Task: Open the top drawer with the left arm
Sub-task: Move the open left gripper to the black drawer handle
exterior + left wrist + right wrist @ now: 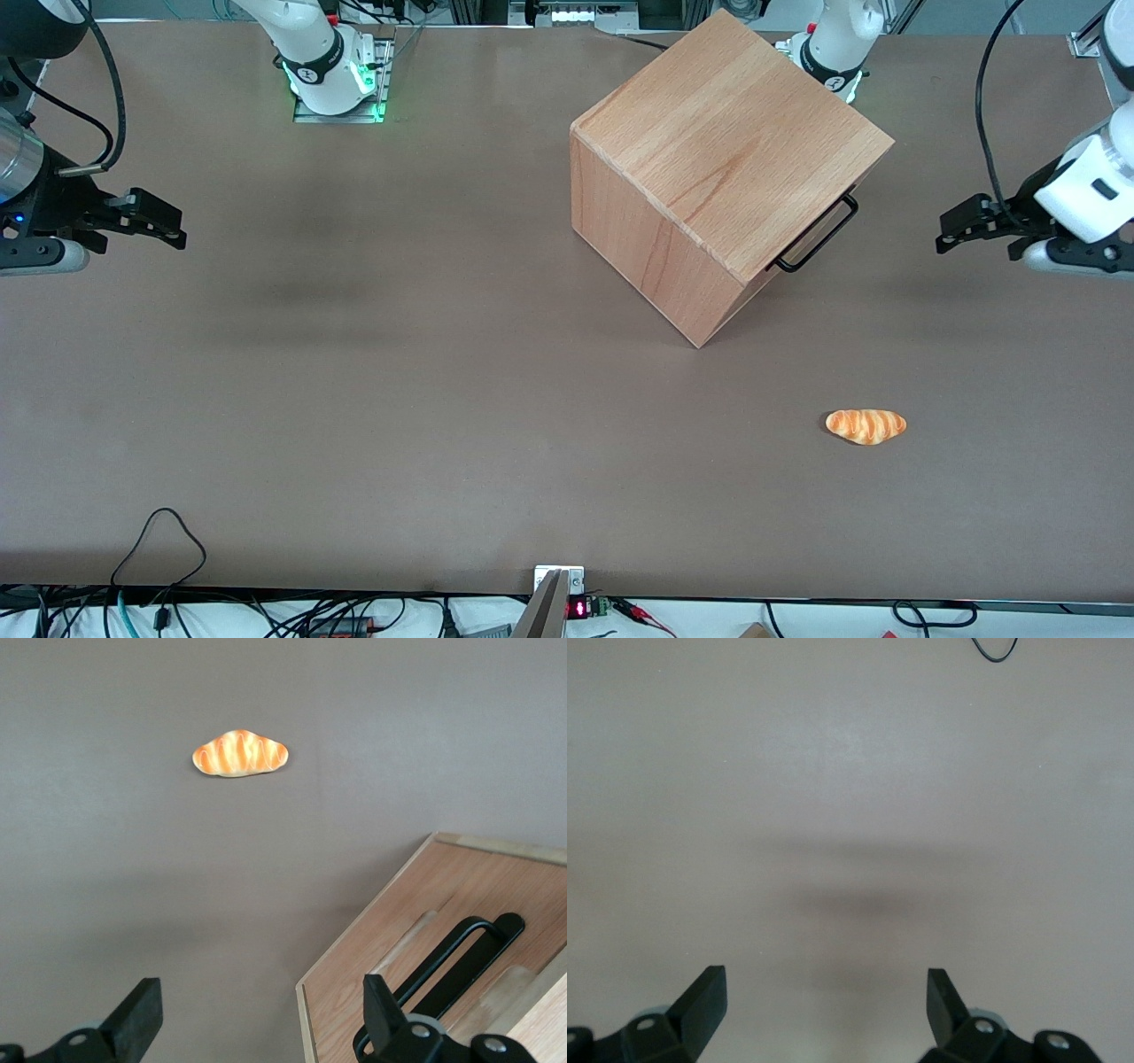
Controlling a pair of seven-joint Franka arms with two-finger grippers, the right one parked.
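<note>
The beech cube casing (726, 168) stands on the brown table, turned at an angle. Its drawer face points toward the working arm's end of the table. The top drawer's pale front panel (390, 966) carries a black wire handle (819, 232) (452, 961), and the panel does not stick out of the casing. My left gripper (946, 237) (261, 992) hovers above the table in front of that drawer face, a short way off the handle and apart from it. It is open with nothing between its black fingers (142, 1014). One finger lines up with the handle in the wrist view.
An orange toy croissant (866, 426) (240, 754) lies on the table, nearer the front camera than the cube. Two arm bases (332, 75) stand along the table edge farthest from that camera. Loose cables (159, 540) trail along the nearest edge.
</note>
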